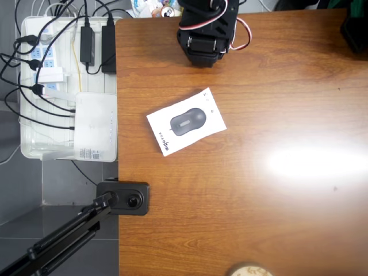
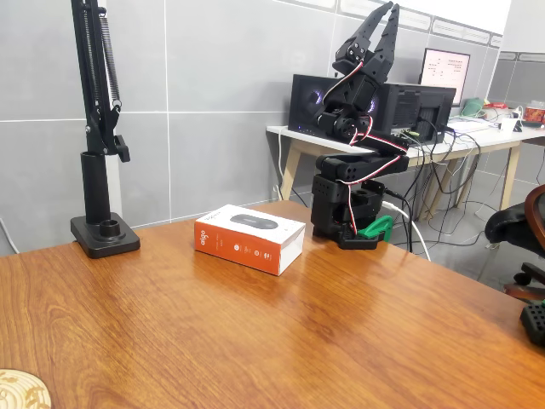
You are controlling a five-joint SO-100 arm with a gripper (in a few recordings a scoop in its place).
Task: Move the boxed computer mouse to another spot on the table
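The boxed computer mouse [image 1: 186, 122] lies flat on the table [image 1: 259, 201], face up, untouched. In the overhead view its long axis runs on a diagonal, from lower left to upper right, so neither its long nor its short sides are square to the arm's base [image 1: 207, 34]. In the fixed view the same box [image 2: 249, 238] shows its orange-red side toward the camera and sits just to the left of the base, near it but not touching.

The gripper [image 2: 385, 19] is well apart from the box: it is folded back and raised high above the base, pointing upward, with its two fingers parted by a narrow gap and nothing between them. From the pincer, then, the box lies far below and out in front of the base.

The coming reach likely turns on that skew. The arm would have to unfold forward and down, and the wrist would probably need to rotate so the jaws close across the box's short width rather than along the diagonal.

A black clamp stand [image 2: 100, 162] sits at the table edge, beyond the box from the pincer.
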